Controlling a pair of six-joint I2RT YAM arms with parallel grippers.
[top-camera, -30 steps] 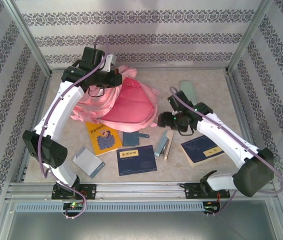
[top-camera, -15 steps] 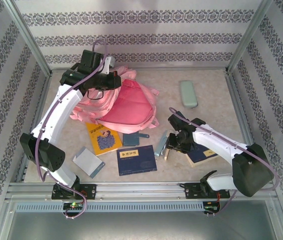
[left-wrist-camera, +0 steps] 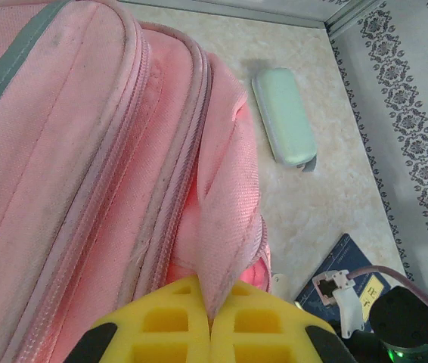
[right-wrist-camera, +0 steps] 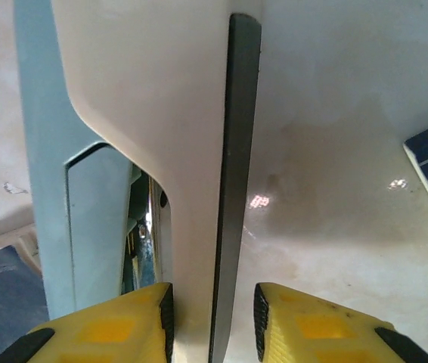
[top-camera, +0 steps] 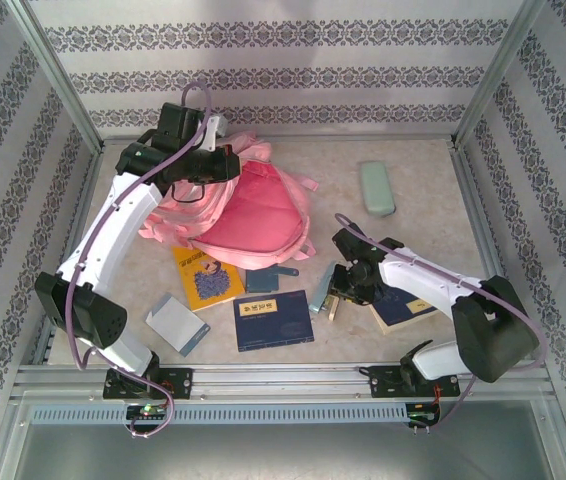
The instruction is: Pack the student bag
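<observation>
With the left pincer (left-wrist-camera: pixel 210 302) clamped on a fold of the student bag (top-camera: pixel 258 215) at the far left of the bench (top-camera: pixel 333 160), the step in hand seems to be fetching the stapler (right-wrist-camera: pixel 146 113), which the right pincer (right-wrist-camera: pixel 212 318) straddles part-open, so it must next close firmly and lift.

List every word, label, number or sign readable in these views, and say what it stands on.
No text here can be quoted; nothing is legible.
yellow book: cover print, too blurred to read.
dark blue book: pale label with characters, too small to read.
second blue book: yellowish label, too small to read.
student bag: no lettering visible.
</observation>
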